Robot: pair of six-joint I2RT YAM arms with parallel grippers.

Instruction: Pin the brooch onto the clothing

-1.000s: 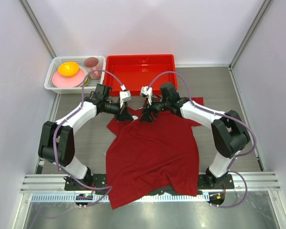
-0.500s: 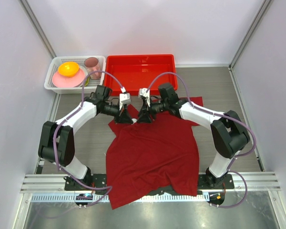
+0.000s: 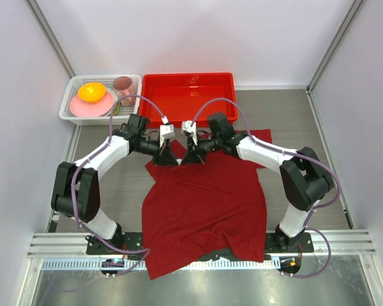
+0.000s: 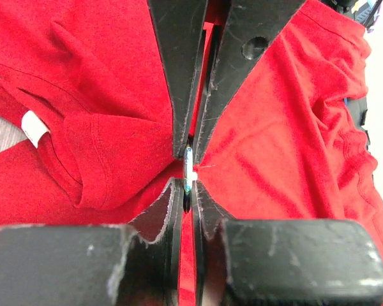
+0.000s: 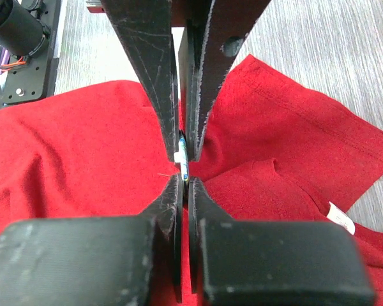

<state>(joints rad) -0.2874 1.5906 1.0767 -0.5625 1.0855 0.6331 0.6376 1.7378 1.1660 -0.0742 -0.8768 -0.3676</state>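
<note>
Left hand (image 4: 187, 187) pinched nearly shut on the brooch (image 4: 189, 167), disc edge-on, dead ahead of it. Right hand (image 5: 184, 181) meets it nose to nose, shut on the opposite edge, so neither is nearer. Both sit over the T-shirt (image 3: 204, 197) beside the collar (image 4: 48, 102); we can't tell if it's through the fabric.

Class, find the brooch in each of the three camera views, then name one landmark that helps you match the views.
Top external: visible as a small white disc where the left gripper meets the right gripper at the collar end.
Left wrist: the brooch is edge-on at centre, pinched between the fingertips.
Right wrist: edge-on just above centre, between the fingertips.
Shared landmark: the dark red T-shirt; its white label shows in both wrist views.
</note>
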